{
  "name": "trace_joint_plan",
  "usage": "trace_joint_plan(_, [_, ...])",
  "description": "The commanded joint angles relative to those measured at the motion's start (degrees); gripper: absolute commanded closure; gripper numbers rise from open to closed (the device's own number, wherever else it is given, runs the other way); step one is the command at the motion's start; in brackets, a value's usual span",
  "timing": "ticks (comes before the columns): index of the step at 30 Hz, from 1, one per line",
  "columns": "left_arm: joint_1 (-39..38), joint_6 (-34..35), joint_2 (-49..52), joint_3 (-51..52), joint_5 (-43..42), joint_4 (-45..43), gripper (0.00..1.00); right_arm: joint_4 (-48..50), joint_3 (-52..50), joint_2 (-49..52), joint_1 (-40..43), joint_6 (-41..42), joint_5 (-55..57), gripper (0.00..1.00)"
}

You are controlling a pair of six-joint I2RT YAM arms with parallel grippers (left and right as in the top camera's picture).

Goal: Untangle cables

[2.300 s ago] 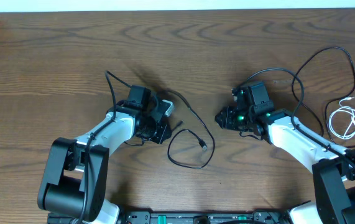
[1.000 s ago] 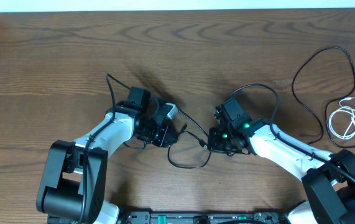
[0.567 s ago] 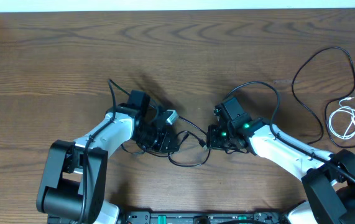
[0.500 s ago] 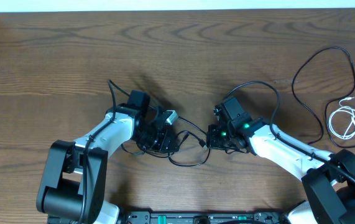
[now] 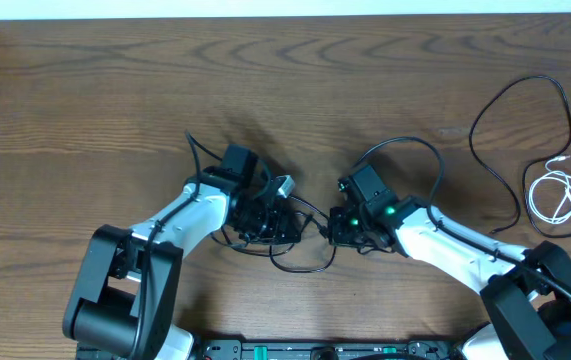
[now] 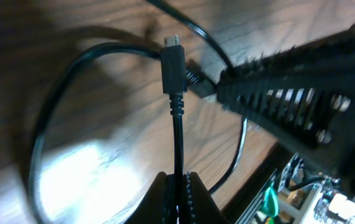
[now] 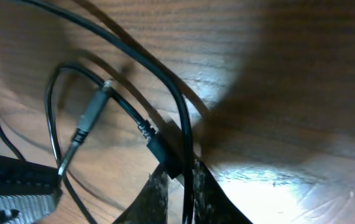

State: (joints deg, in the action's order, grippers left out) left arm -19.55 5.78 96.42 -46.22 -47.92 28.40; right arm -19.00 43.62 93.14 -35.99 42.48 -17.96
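A black cable (image 5: 305, 262) lies looped on the wooden table between my two grippers. My left gripper (image 5: 285, 216) is shut on it; in the left wrist view the cable (image 6: 178, 134) runs up from the jaws (image 6: 177, 186) to a small plug end (image 6: 173, 62). My right gripper (image 5: 333, 228) is shut on a black cable strand (image 7: 184, 124) just beside a black plug (image 7: 163, 151); its jaws (image 7: 181, 186) pinch the strand. A second plug with a metal tip (image 7: 92, 116) lies to their left. A longer black cable (image 5: 513, 160) and a coiled white cable (image 5: 555, 196) lie far right.
The right gripper's finger (image 6: 295, 87) fills the upper right of the left wrist view, very close to the left jaws. Thicker black arm wires (image 5: 405, 150) arch over the right arm. The table's back edge (image 5: 285, 14) runs along the top.
The right arm swung left from the right side to the loop in the middle. The left gripper moved right with the cable, and the loop shifted and shrank between the grippers.
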Motion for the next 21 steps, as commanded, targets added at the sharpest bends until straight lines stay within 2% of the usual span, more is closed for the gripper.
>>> trace_joint_plan(1, [-0.5, 7.0, -1.0, 0.1, -0.3, -0.2, 0.92, 0.2, -0.4, -0.5, -0.5, 1.2, 1.4, 0.85])
trace_joint_plan(4, [-0.2, 9.7, -1.0, 0.1, -0.3, -0.2, 0.78, 0.3, -0.4, -0.5, -0.5, 1.2, 1.5, 0.83])
trace_joint_plan(5, [-0.2, 10.0, -1.0, 0.1, -0.3, -0.2, 0.70, 0.3, -0.4, -0.5, -0.5, 1.2, 1.6, 0.82])
trace_joint_plan(6, [-0.2, 10.3, -1.0, 0.1, -0.3, -0.2, 0.57, 0.4, -0.4, -0.5, -0.5, 1.2, 1.6, 0.81])
trace_joint_plan(7, [-0.2, 11.1, -1.0, 0.1, 0.0, -0.2, 0.49, 0.4, -0.4, -0.5, -0.5, 1.2, 1.6, 0.81])
trace_joint_plan(8, [-0.3, 13.1, -1.0, 0.1, 1.3, 0.0, 0.46, 0.4, -0.4, -0.5, -0.5, 1.2, 1.7, 0.81])
trace_joint_plan(11, [-0.2, 14.6, -1.6, 0.1, 3.7, 0.0, 0.42, 0.4, -0.4, -0.5, -0.5, 1.2, 2.4, 0.76])
trace_joint_plan(15, [-0.1, 16.5, -5.1, 0.1, 7.5, 0.0, 0.41, 0.6, -0.4, -0.5, -0.5, 1.2, 3.0, 0.73])
trace_joint_plan(21, [-0.1, 18.9, -16.6, 0.1, 13.0, 0.1, 0.41, 1.1, -0.4, -0.5, -0.5, 1.2, 3.0, 0.70])
